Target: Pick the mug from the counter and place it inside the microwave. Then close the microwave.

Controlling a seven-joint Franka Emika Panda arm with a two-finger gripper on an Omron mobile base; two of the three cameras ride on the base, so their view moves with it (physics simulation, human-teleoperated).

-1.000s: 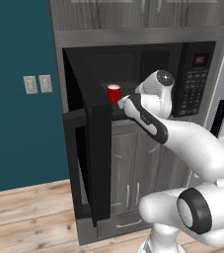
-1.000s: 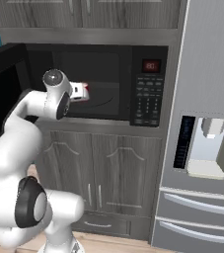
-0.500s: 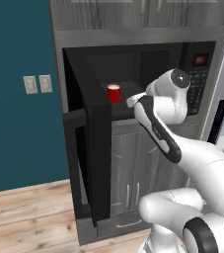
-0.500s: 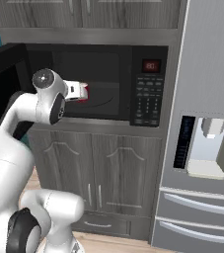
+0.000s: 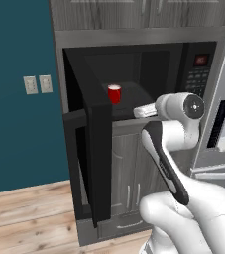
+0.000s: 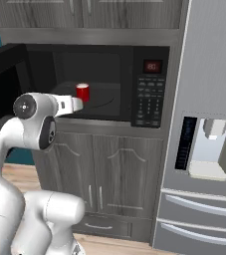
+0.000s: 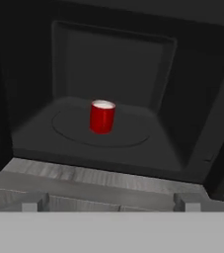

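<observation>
Mug point(image 7: 102, 117) stands upright inside microwave point(image 6: 149, 94), its door point(image 5: 91, 149) ajar; fingers point(image 7: 187, 201) spread, empty.

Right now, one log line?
mug: upright inside microwave | gripper: open, outside, holding nothing | door: open

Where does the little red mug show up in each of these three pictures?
Left base view: mug upper middle, upright inside the open microwave.
Right base view: mug left of center, beyond the gripper.
Hand view: mug at center.
Shared landmark: the round turntable under it.
</observation>
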